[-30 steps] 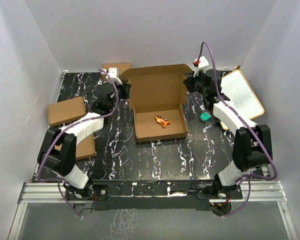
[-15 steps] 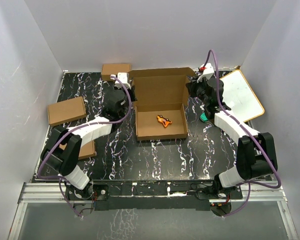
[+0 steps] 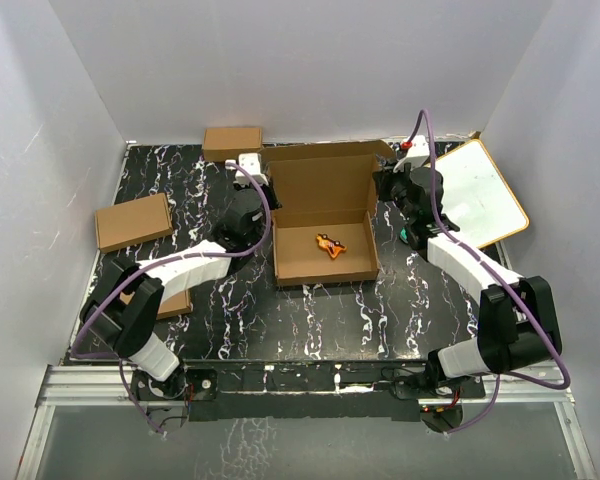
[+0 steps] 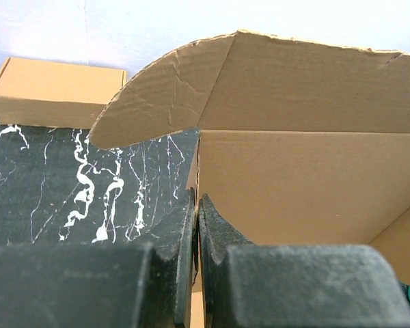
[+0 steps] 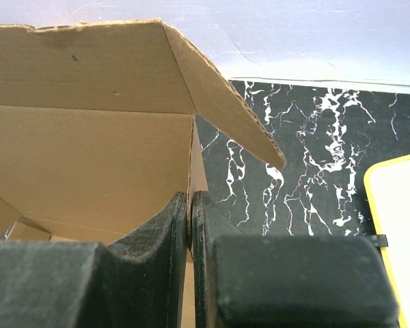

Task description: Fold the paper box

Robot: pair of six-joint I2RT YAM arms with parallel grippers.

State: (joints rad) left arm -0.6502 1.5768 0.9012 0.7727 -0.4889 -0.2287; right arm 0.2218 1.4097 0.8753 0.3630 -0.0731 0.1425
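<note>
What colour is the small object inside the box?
The small object is orange; top external view.

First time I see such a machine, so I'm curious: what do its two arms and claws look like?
Both the left arm and right arm mix white shells with black joints. A purple cable loops along each. The left gripper and right gripper have blocky, rough black fingers.

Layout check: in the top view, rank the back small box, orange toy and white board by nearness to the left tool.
1. Back small box, behind the left tool.
2. Orange toy, inside the paper box.
3. White board, far right.
</note>
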